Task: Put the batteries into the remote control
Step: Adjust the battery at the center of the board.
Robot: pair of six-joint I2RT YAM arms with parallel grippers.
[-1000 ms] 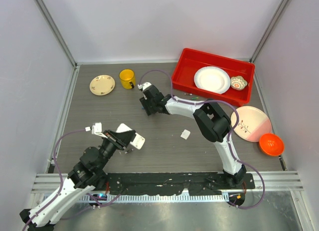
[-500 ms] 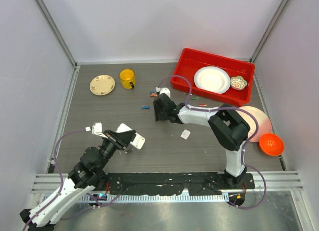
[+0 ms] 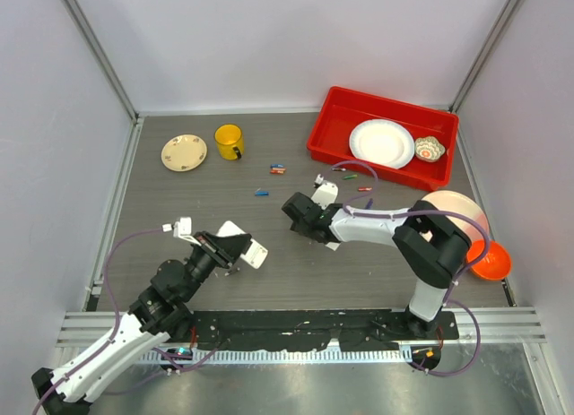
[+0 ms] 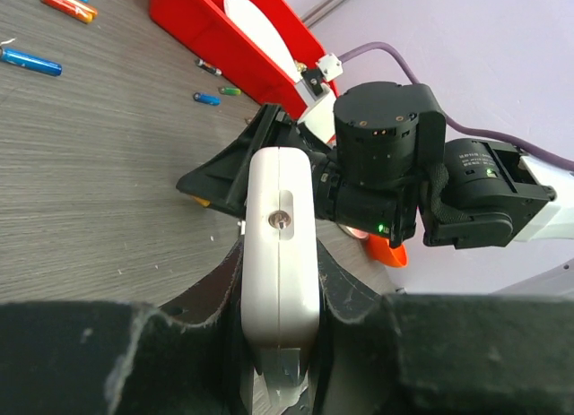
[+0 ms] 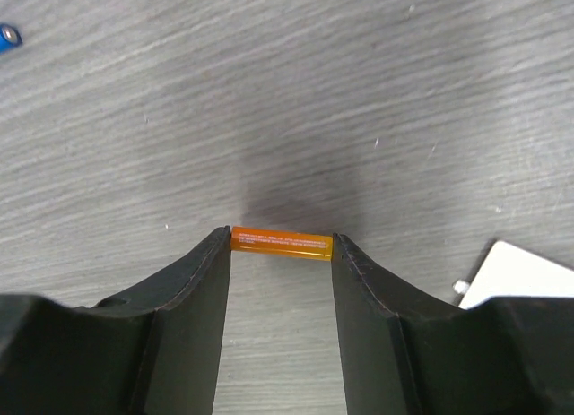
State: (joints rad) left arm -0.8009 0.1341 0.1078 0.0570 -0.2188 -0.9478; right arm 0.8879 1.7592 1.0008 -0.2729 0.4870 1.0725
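Lying crosswise, an orange battery (image 5: 282,244) spans the right tool (image 5: 282,239) end-to-end.

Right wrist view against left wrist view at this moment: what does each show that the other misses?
Only the right wrist view: an orange battery gripped end to end between the right claw's fingertips, with a white flat piece at the lower right edge. Only the left wrist view: the remote control clamped in the left claw, narrow white end facing the camera, plus the red bin, its white plate and loose batteries lying beyond. Both: the grey wood-grain table; the right claw also appears in the left wrist view, from outside.
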